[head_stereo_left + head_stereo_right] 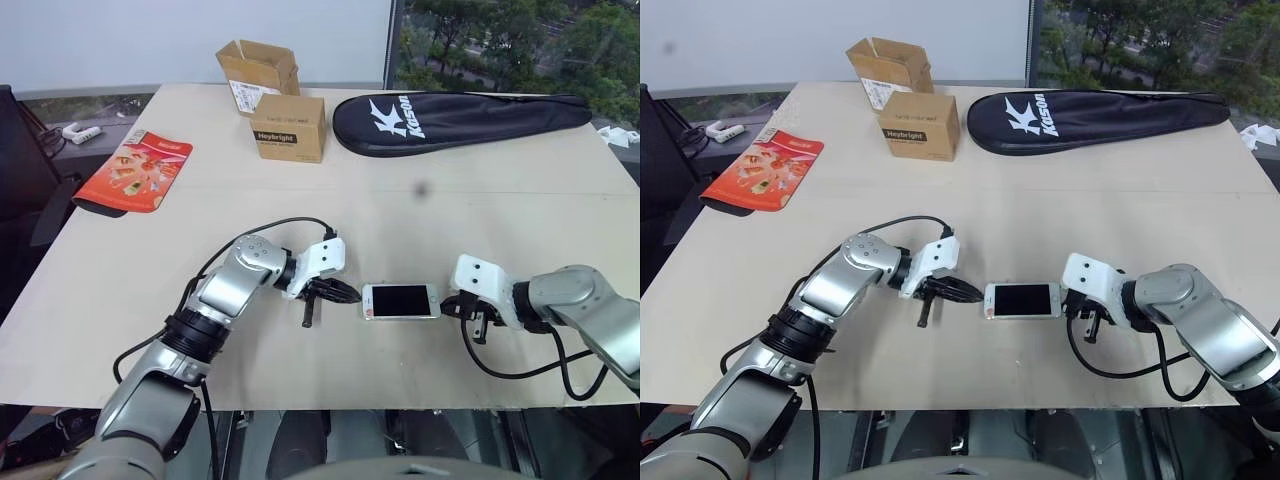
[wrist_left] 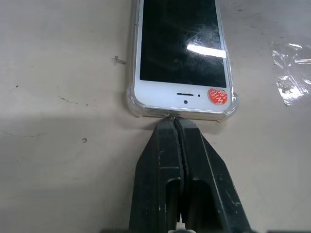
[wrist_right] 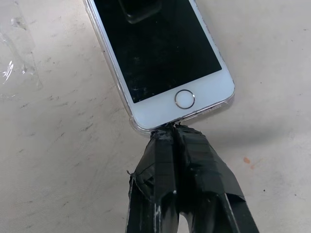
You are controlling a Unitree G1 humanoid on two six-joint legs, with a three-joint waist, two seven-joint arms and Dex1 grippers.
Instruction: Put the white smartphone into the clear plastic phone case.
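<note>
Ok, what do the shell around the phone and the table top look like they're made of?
The clear plastic phone case: seemingly soft glossy transparent plastic, with see-through bulged corners around the white smartphone. The table: pale beige matte board, maybe laminate or wood; scuffed and speckled up close.

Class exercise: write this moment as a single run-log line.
white smartphone: in clear plastic phone case, flat on table | left gripper: shut, tips at earpiece end | right gripper: shut, tips at home-button end
</note>
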